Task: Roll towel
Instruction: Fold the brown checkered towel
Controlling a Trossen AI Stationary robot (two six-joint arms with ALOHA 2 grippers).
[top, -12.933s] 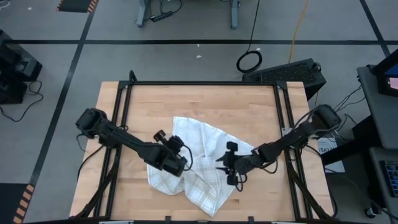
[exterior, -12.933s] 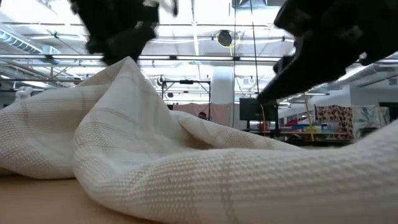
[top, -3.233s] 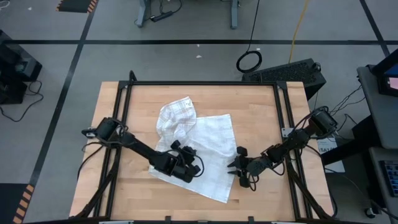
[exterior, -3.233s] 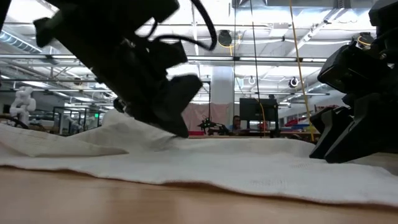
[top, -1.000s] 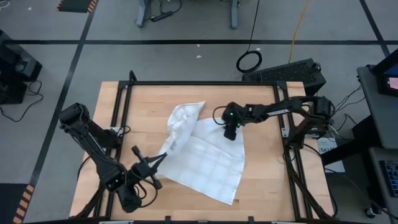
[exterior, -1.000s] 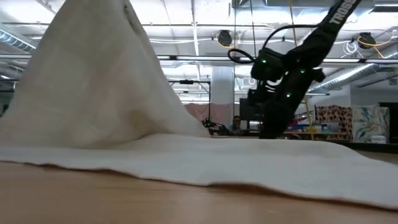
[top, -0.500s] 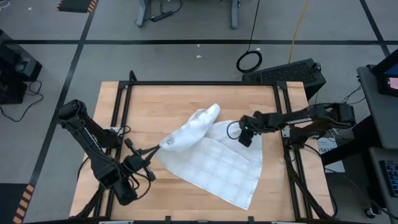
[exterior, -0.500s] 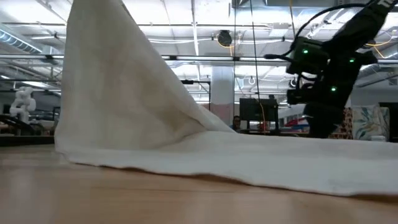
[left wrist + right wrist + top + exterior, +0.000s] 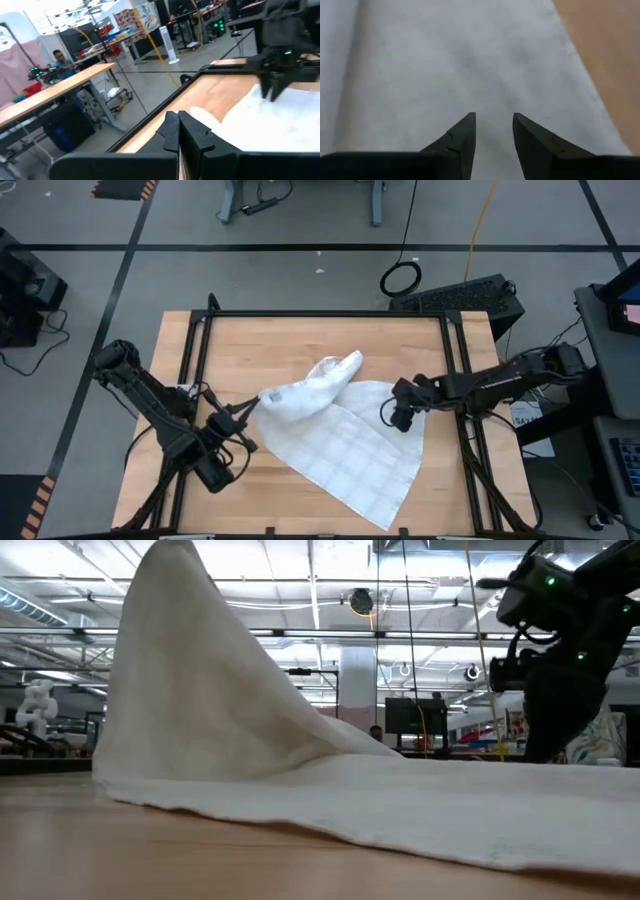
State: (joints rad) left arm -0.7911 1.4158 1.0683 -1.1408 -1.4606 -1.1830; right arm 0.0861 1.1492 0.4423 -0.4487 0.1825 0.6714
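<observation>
Rightward since half a second ago, the right hand (image 9: 399, 418) hovers part-open over the towel (image 9: 350, 450); left hand (image 9: 248, 412), pinched on its left corner, should pull taut.

Both arms matte black, jointed links, black cables looped alongside. Right gripper (image 9: 492, 131) fingers dark, wedge-shaped. Green LEDs lit on right wrist housing.

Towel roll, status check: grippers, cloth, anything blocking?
Left gripper shut on towel corner, lifting it into a peak. Right gripper open, low over towel's right edge. Towel unrolled. Nothing in the way.
</observation>
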